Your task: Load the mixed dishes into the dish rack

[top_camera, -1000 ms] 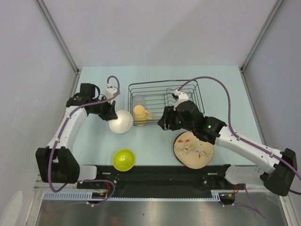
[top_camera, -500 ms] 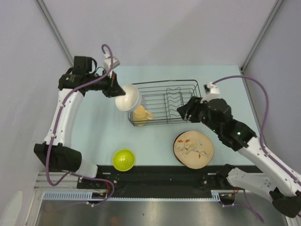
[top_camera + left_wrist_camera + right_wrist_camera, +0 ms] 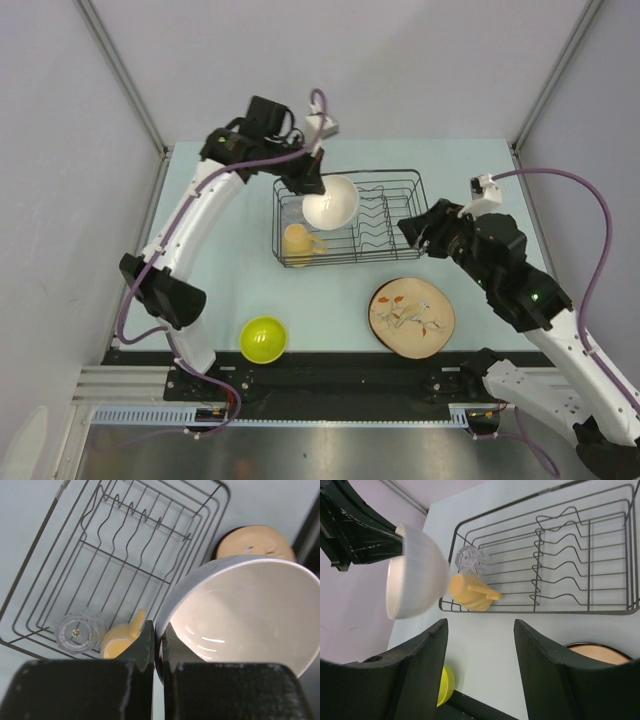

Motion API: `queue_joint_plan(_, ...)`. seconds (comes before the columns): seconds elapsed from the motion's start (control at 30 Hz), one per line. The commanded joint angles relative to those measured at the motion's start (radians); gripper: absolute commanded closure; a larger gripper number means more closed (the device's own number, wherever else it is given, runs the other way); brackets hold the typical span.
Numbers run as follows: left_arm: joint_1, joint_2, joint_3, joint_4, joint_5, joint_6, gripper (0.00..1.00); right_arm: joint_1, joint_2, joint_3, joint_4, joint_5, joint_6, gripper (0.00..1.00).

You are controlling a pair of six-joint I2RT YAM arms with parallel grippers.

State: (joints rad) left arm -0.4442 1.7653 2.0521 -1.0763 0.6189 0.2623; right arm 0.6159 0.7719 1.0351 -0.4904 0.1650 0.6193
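Pale teal table (image 3: 335,300) w/ grey walls (image 3: 60,150), prob. panels.

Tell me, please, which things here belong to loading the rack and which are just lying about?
Job:
rack
white bowl, held up in the left pincer
glass and mug, in the rack
green bowl and leaf plate, on the table

Just there:
purple cables
black rail at the near edge
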Motion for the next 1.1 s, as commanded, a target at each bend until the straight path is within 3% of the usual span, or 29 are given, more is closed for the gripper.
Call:
queue_joint_plan(0.0,-0.163,-0.013,0.010,0.102,-0.511,0.008,1.00,0.018,0.076,0.045,0.047,-0.039,0.048,0.39)
queue_joint_plan(0.1,-0.180,0.005,0.003,0.111,-0.663,0.023,1.00,0.057,0.145,0.080,0.030,-0.015,0.040,0.39)
queue_joint_plan(0.37,-0.194,-0.026,-0.090,0.162,-0.768,0.029,1.00,0.111,0.233,0.123,0.052,-0.024,0.036,0.41)
queue_joint_plan(1.07,-0.263,-0.059,-0.121,0.159,-0.725,-0.008,1.00,0.150,0.483,0.161,0.167,0.071,-0.032,0.43)
